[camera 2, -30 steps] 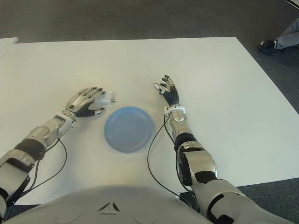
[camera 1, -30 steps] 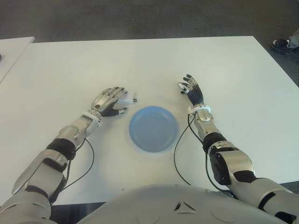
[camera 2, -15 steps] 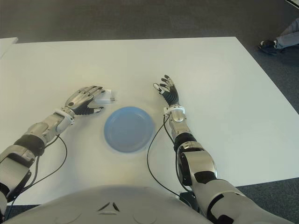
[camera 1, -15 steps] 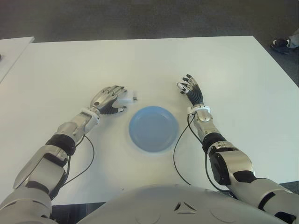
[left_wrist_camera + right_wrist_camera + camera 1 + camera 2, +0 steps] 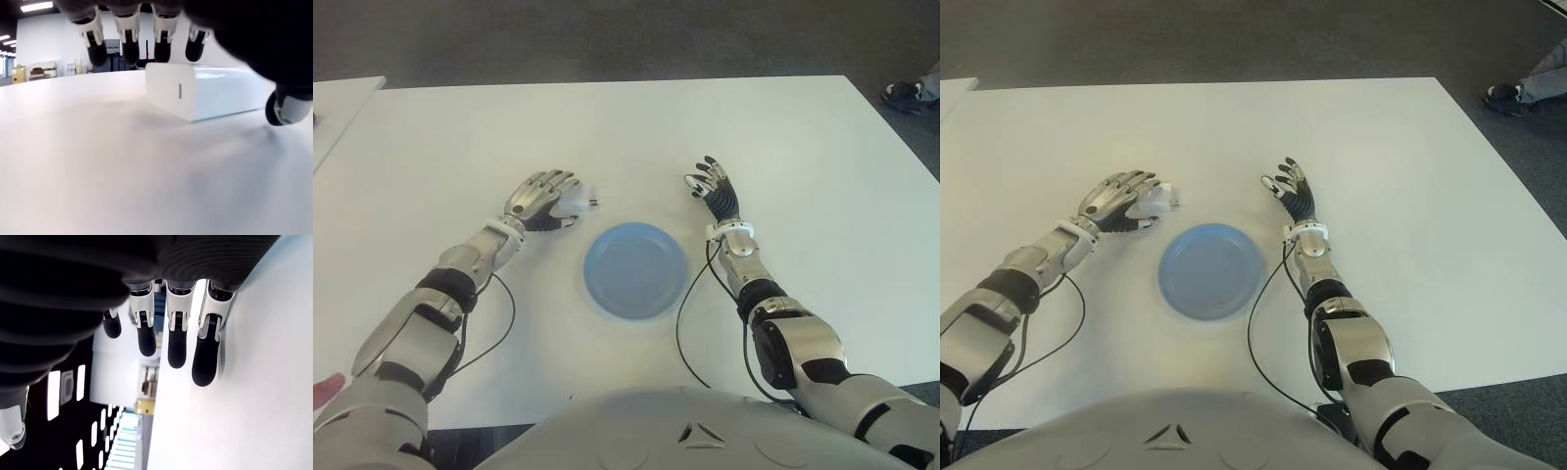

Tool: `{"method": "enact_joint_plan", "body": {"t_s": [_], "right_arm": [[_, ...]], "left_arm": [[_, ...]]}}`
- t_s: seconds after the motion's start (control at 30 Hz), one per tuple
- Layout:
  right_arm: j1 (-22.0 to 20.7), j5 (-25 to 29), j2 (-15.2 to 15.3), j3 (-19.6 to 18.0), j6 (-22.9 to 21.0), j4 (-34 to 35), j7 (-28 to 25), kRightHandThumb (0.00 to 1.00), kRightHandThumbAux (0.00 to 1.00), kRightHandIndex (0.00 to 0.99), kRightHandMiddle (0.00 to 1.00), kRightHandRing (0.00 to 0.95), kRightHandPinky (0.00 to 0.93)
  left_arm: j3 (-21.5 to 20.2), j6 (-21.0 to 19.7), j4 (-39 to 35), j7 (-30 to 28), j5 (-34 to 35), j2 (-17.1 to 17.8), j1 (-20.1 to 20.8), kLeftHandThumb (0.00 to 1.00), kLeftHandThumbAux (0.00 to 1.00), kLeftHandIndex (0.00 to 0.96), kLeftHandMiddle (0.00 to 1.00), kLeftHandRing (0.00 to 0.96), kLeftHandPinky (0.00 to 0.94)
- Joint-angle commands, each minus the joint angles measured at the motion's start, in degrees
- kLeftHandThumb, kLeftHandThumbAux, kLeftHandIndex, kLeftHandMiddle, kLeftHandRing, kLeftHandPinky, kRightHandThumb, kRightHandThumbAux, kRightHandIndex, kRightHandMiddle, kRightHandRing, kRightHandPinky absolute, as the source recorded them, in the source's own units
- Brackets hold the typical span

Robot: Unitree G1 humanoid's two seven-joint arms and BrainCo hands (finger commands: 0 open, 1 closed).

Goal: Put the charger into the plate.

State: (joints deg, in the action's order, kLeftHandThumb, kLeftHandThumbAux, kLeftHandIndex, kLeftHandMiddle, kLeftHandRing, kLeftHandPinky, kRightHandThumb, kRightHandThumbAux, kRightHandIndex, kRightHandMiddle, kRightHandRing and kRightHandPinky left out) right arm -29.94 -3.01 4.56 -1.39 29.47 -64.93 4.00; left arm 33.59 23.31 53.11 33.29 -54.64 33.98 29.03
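Observation:
The white charger (image 5: pixel 579 205) lies on the white table (image 5: pixel 460 147), just left of and beyond the blue plate (image 5: pixel 635 269). Its plug end points to the right. My left hand (image 5: pixel 544 194) is over the charger's left part, its fingers spread above it. In the left wrist view the charger (image 5: pixel 210 90) sits flat on the table with the fingertips (image 5: pixel 129 46) hanging over its far side and the thumb beside its near end; nothing is clamped. The plate holds nothing. My right hand (image 5: pixel 712 187) is open, to the right of the plate.
Black cables (image 5: pixel 683 313) run along both forearms over the table near the plate. A second white table (image 5: pixel 337 103) stands at the far left. A person's shoe (image 5: pixel 904 94) shows on the floor past the table's far right corner.
My left hand has moved a little away from me and its fingers now reach over the charger. The right hand and the plate have not moved.

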Motion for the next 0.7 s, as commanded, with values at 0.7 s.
{"method": "enact_joint_plan", "body": {"t_s": [0.7], "right_arm": [[5.7,-1.0,-1.9,0.5,-3.3,-4.3,-0.1,0.1,0.542,0.0,0.173,0.235,0.169]], "left_arm": [[4.6,-2.8,7.2,6.0,-2.4,-3.0,4.7,0.15,0.269,0.0,0.0,0.0,0.0]]}}
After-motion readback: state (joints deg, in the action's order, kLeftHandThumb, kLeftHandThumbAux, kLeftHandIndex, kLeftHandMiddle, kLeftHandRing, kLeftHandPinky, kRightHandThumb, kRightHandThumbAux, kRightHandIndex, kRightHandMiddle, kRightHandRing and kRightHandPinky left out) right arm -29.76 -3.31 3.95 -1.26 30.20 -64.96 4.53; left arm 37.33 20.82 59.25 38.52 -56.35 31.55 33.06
